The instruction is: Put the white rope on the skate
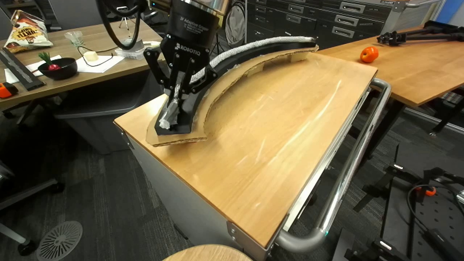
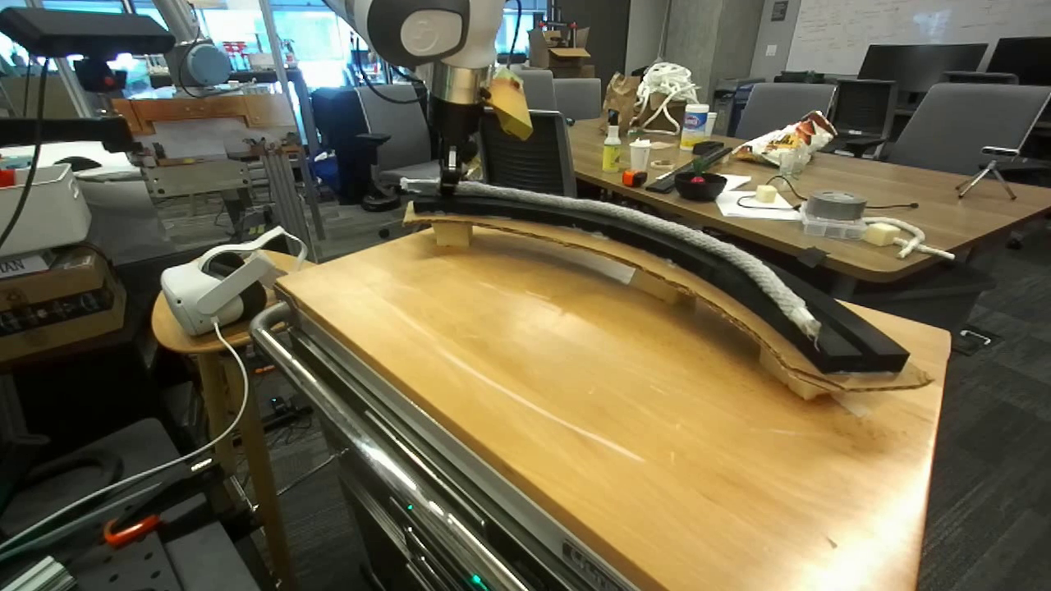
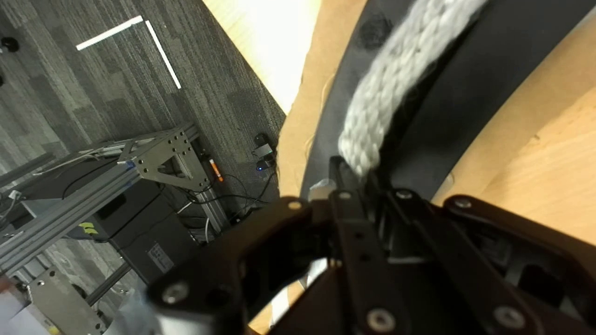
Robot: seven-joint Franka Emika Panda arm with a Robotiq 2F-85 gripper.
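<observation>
"Where's the white rope (image 2: 624, 215)?"

"Laid along the top of the skate (image 2: 657, 250), following its curve in both exterior views. The fingers (image 3: 351, 218) pinch it near an end."

"Seated properly?"

"Doubtful: in the wrist view it sits just beside a dark band (image 3: 409, 109), perhaps a groove, perhaps shadow. I'd draw it taut, centre it on the skate, press lightly, then release."

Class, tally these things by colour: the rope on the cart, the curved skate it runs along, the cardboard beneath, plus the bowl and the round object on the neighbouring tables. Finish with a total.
White: 1 (rope)
Black: 2 (skate, bowl)
Brown: 1 (cardboard)
Orange-red: 1 (round object)
Total: 5
</observation>
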